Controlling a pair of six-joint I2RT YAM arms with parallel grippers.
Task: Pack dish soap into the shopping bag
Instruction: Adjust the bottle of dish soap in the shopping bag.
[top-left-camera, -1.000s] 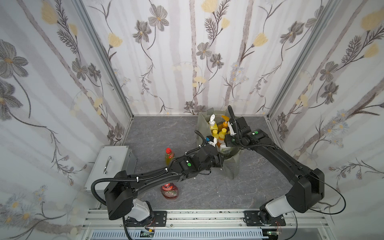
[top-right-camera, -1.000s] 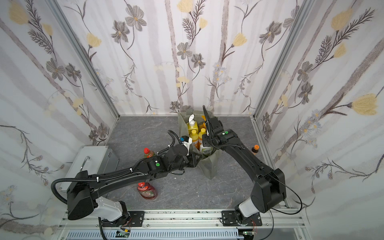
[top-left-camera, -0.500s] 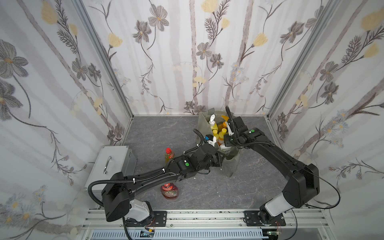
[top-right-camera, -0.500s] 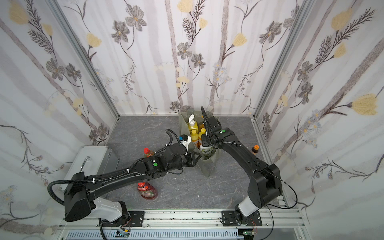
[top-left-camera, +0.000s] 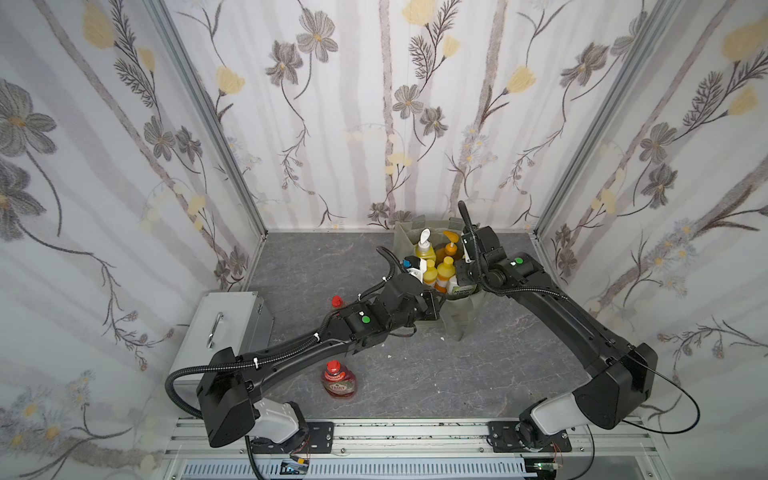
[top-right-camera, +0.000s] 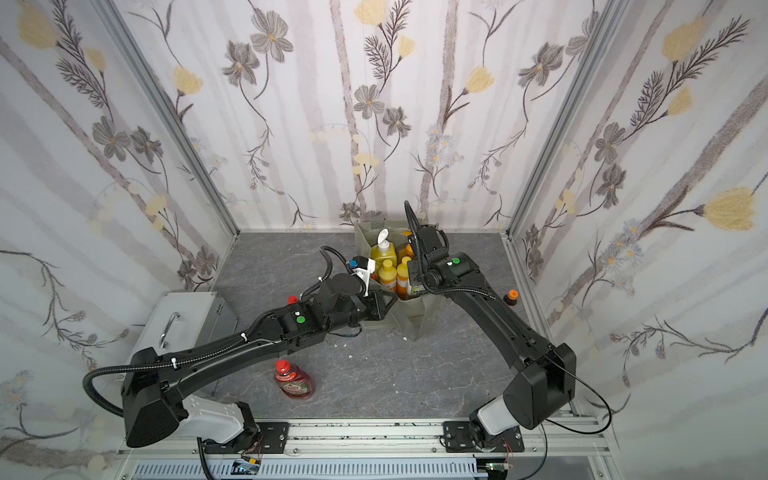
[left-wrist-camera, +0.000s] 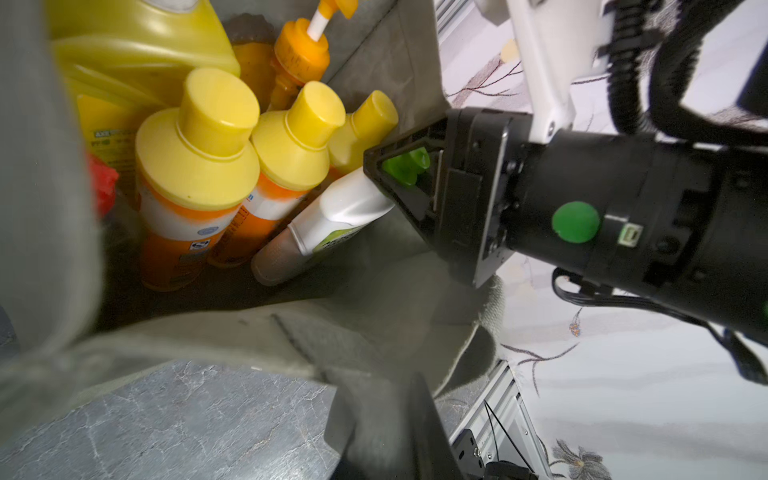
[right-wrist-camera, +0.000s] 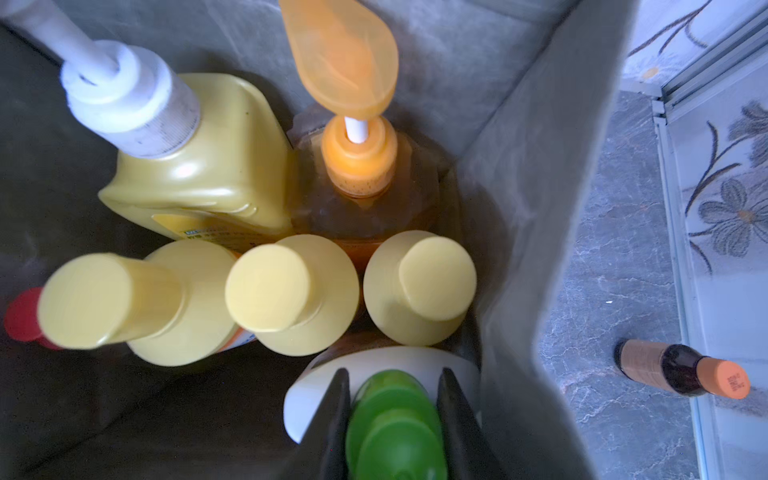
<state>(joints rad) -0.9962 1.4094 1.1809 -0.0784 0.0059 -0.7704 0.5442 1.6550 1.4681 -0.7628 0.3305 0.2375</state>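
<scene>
- "FAIRY" reads on the label of a red bottle (top-left-camera: 338, 382) standing upright on the grey table (top-left-camera: 419, 386), near the left arm's base. The labels on the other bottles are too small to read.
- The shopping bag (top-left-camera: 460, 322) stands at the back of the table. It holds a yellow pump bottle (right-wrist-camera: 199, 174), an orange pump bottle (right-wrist-camera: 357, 162), three yellow-capped orange bottles (left-wrist-camera: 195, 166) and a red cap (right-wrist-camera: 23, 316) at one edge.
- The right pincer (right-wrist-camera: 395, 376) reaches into the bag, clamped on the green cap of a tilted white green-capped bottle (left-wrist-camera: 353, 203).
- The left pincer (top-right-camera: 383, 305) is pinched together on the bag's near rim.
- A red-capped bottle (top-left-camera: 336, 300) stands behind the left arm.
- A small dark orange-capped bottle (top-right-camera: 511, 297) stands by the right wall.
- A grey metal box (top-left-camera: 224, 324) sits at the left.
</scene>
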